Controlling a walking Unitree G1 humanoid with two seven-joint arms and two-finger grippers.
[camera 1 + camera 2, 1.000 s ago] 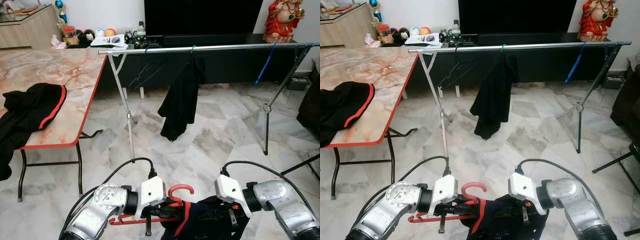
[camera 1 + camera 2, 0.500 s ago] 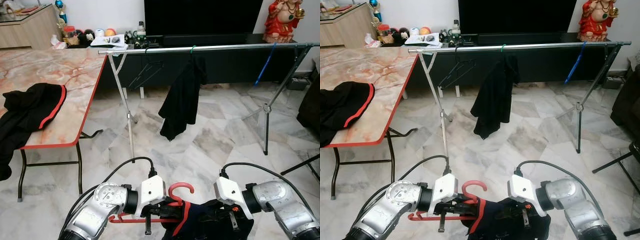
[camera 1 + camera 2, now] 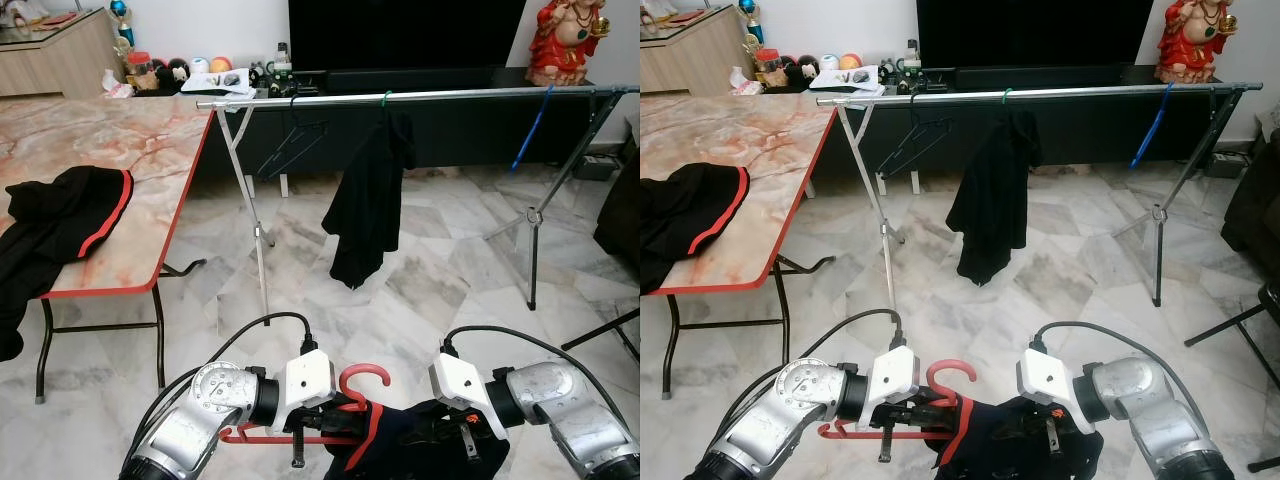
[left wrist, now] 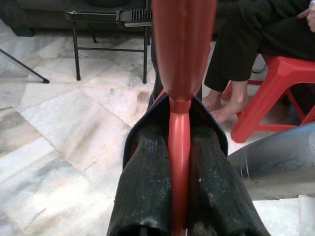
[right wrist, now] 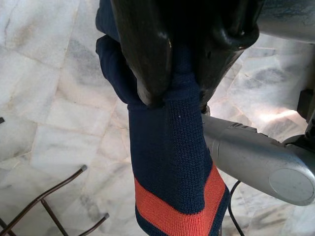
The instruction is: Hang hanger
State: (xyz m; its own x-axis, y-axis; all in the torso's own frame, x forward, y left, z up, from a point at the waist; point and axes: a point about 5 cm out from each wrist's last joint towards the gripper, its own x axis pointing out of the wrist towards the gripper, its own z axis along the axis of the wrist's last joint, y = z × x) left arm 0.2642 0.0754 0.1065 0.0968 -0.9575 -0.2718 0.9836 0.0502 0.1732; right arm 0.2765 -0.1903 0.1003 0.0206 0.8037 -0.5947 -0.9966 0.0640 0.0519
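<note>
Off to my left the marble-patterned, red-edged worktop (image 3: 110,160) is carrying a black jacket with red piping (image 3: 60,215), well apart from what I am doing. My left jaws (image 3: 318,428) are pinching the red plastic hanger (image 3: 345,400) flat between both pads, low in front of me, with its hook curling upward. My right jaws (image 3: 462,435) are clamping a fold of the navy knitted garment with the orange stripe (image 5: 172,162) that is draped over that hanger. Ahead, the long silver metal rail (image 3: 420,96) on its folding stand is already bearing a black garment (image 3: 368,200), a bare dark wire hanger (image 3: 292,140) and a blue hanger (image 3: 530,125). I am judging the risks like this: the knit could be sliding off one shoulder if I am lifting unevenly, the narrow pinch could be letting the hanger twist so the hook is missing the rail, and the rail is standing well away, so I may be snagging the black garment while reaching.
</note>
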